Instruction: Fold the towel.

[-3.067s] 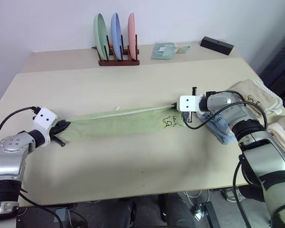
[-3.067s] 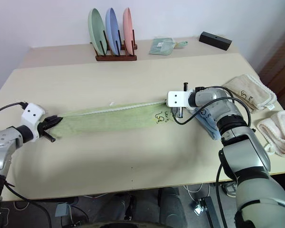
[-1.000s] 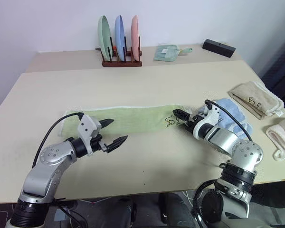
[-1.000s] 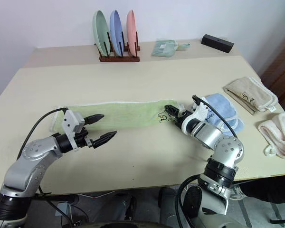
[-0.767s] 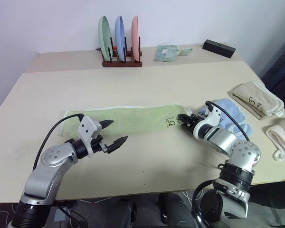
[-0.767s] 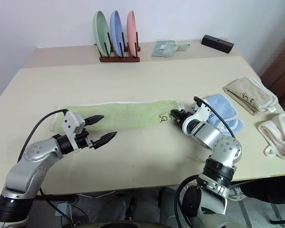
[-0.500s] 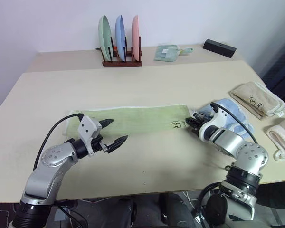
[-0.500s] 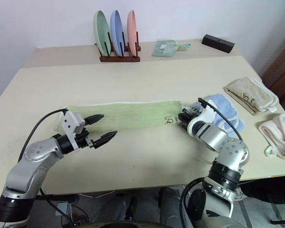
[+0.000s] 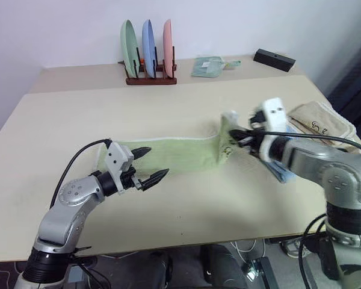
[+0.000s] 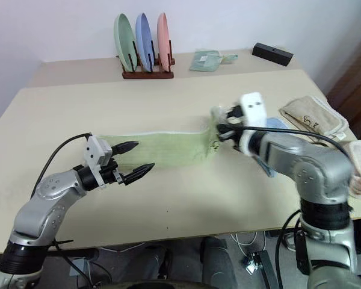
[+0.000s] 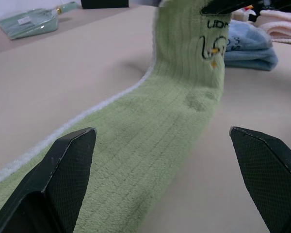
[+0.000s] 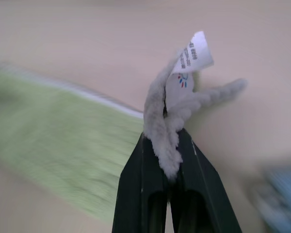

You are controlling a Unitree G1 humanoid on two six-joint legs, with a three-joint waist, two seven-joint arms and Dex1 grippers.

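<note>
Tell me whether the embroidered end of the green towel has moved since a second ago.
Yes. The right gripper, shut on the towel, has lifted that end off the table. It now stands up near the light blue towel, while the rest lies flat.

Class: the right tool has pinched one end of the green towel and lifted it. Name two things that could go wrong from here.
1. The right tool grips only a thin bunch of the towel at its edge, so it may slip free.
2. The left tool hangs open above the other end; unpinned, the towel could drag instead of folding.
</note>
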